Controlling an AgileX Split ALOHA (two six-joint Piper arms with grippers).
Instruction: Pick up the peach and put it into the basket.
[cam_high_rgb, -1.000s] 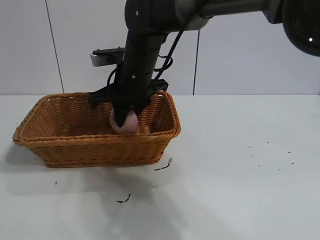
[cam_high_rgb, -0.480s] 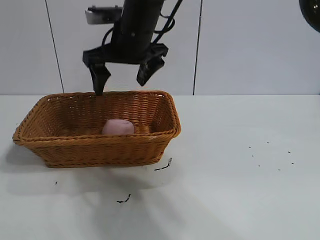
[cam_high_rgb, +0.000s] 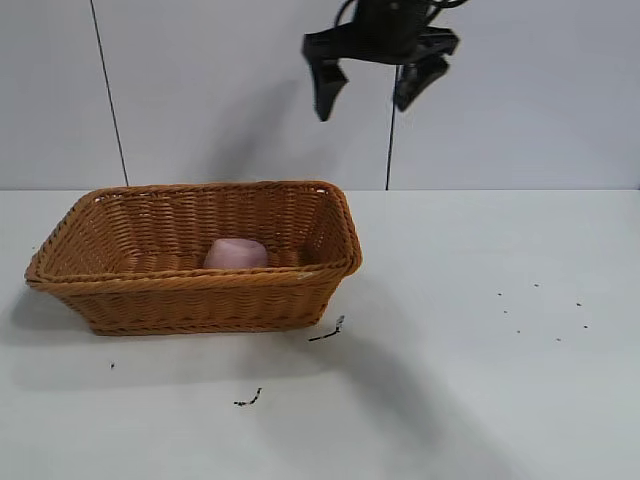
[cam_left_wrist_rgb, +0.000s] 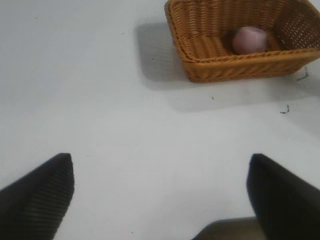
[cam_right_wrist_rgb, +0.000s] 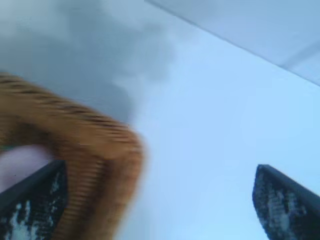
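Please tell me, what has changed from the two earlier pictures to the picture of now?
The right gripper let go of the peach inside the basket, then rose with open fingers and moved to the right in the exterior view, now high above the basket's right end. The peach settled slightly left on the basket floor. The basket and the dark specks on the table stayed as they were.

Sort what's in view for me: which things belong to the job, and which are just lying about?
Job:
- peach, lying in the basket
- basket
- right gripper, open, empty, high above the basket's right end

Lying about:
- dark scraps on the table by the basket
- left gripper, open over bare table
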